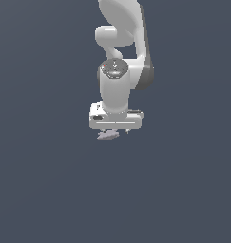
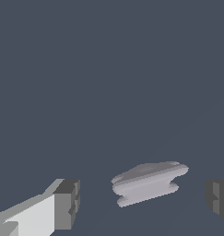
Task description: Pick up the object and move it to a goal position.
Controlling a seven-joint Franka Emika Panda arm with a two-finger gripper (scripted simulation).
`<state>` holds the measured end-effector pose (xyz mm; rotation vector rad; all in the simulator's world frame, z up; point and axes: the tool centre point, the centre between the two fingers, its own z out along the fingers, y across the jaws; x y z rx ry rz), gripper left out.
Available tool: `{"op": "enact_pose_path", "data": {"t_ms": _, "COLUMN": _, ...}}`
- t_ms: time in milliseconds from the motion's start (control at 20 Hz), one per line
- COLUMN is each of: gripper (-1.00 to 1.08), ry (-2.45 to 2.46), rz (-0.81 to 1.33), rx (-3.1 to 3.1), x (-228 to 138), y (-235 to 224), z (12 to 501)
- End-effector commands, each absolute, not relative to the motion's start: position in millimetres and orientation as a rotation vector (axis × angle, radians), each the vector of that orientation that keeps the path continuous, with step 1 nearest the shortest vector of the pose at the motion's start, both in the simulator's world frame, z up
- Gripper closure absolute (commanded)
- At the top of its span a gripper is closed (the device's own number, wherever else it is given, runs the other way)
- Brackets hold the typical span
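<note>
Your gripper (image 2: 143, 200) is spread wide, holding nothing; the object (image 2: 148, 182) lies between the fingers (image 2: 62, 203), touching neither (clear gaps either side). Only plain dark floor (image 1: 45, 190) surrounds it.

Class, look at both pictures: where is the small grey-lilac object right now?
In the exterior view the object sits just beneath the end effector, toward that view's left side of it. The wrist view shows it between the two open fingers, touching neither.

A plain dark slate-blue surface (image 1: 45, 190) — on it lies the small grey-lilac object (image 2: 148, 182).
</note>
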<state>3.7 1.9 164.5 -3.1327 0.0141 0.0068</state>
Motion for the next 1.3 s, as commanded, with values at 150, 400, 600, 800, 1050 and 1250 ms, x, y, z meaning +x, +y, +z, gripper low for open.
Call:
{"op": "enact_pose_path", "data": {"t_ms": 150, "gripper": -0.92, "ry": 0.014, "rz": 0.007, "rx": -3.133, "x": 3.7, "y": 1.9, "z": 164.5}}
{"op": "enact_pose_path", "data": {"t_ms": 400, "gripper": -0.92, "ry": 0.014, "rz": 0.007, "rx": -3.133, "x": 3.7, "y": 1.9, "z": 164.5}}
{"op": "enact_pose_path", "data": {"t_ms": 600, "gripper": -0.92, "ry": 0.018, "rz": 0.005, "rx": -3.132, "x": 4.3, "y": 1.3, "z": 165.1}}
{"op": "enact_pose_path", "data": {"t_ms": 800, "gripper": -0.92, "ry": 0.047, "rz": -0.01, "rx": -3.129, "x": 8.6, "y": -3.4, "z": 169.3}}
{"op": "enact_pose_path", "data": {"t_ms": 1050, "gripper": -0.92, "ry": 0.069, "rz": -0.022, "rx": -3.126, "x": 11.9, "y": -6.8, "z": 172.5}}
{"op": "enact_pose_path", "data": {"t_ms": 1250, "gripper": -0.92, "ry": 0.072, "rz": -0.02, "rx": -3.126, "x": 11.3, "y": -6.6, "z": 171.9}}
